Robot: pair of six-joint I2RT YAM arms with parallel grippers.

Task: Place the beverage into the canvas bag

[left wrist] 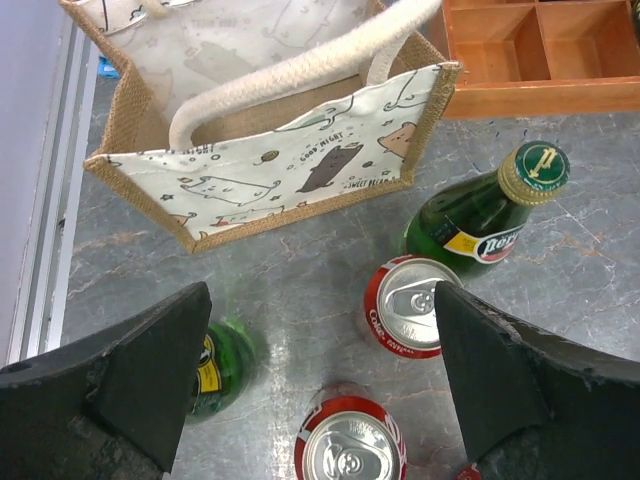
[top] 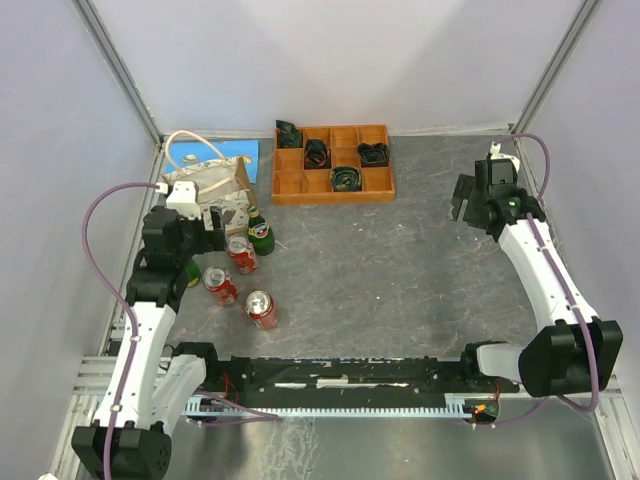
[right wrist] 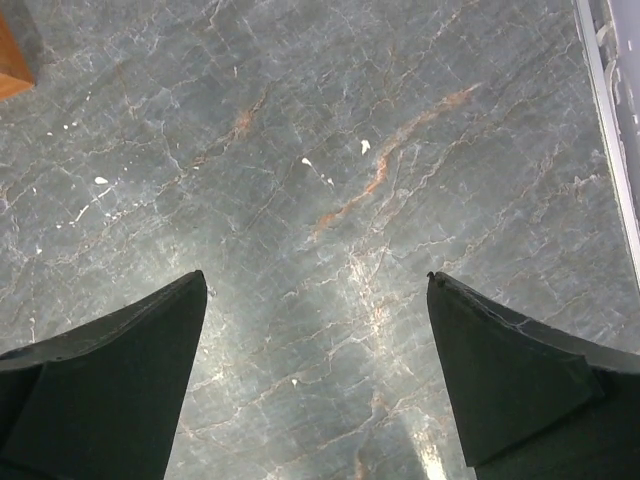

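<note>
1. The canvas bag (top: 213,177) stands upright at the far left of the worktop (top: 420,270), just left of the orange tray (top: 332,198). Its mouth faces up and its rope handles droop across the opening.
2. The drinks crowd together on the near side of the bag. I count three red cans and two green bottles, all upright as far as I can tell.
3. The left arm (top: 150,310) holds its jaws over that cluster, spread wide and gripping nothing.
4. From its wrist camera, one red can (left wrist: 405,305) sits below the gap, close to the jaw on the tray side. A second can (left wrist: 350,452) is nearer the wrist, and a green bottle (left wrist: 228,362) is half hidden under the other jaw. The taller green bottle (left wrist: 480,215) stands outside the gap, towards the tray.
5. The right arm (top: 540,270) hangs over bare worktop on the far right, well apart from the drinks. Its jaws are also wide open and empty.
6. I'd judge the left arm is the one to act. The can's long axis runs straight up, so the jaws would drop and close across its round side. The bag lies just beyond the can from the jaws, so the carry is short. The close neighbours could get knocked.
</note>
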